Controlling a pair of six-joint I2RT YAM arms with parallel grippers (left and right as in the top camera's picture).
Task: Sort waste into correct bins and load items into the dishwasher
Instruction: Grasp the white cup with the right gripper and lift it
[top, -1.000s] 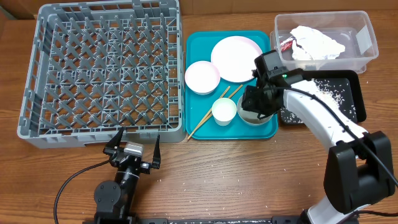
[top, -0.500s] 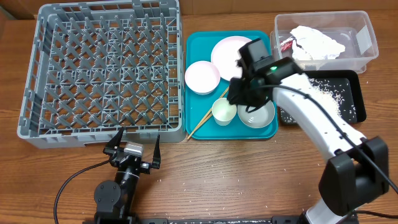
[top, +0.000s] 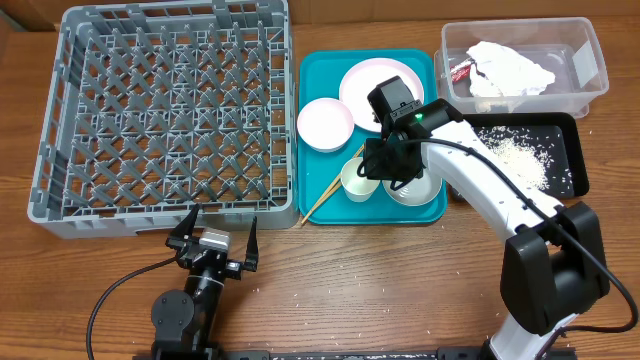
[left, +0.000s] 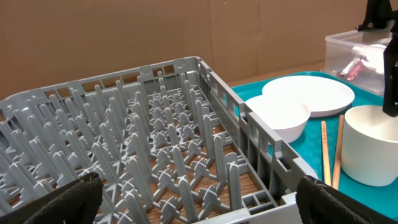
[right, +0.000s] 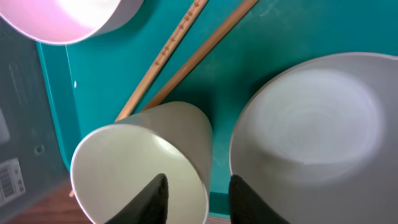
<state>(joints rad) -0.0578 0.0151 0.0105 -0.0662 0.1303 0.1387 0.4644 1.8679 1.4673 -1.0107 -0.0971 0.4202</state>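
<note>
- Cup wall between parted jaws of right gripper, just beside bowl, on tray
- Chopsticks next to cup
- Left gripper spread wide before rack, holding nothing

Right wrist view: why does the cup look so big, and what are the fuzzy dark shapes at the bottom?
Right wrist view: the camera sits close, so the cup looms large; the dark shapes are fingers of the right gripper, too near for focus. Left wrist view: fingers of the left gripper blur likewise, while the rack is crisp. Overhead view: evenly lit, sharp.
</note>
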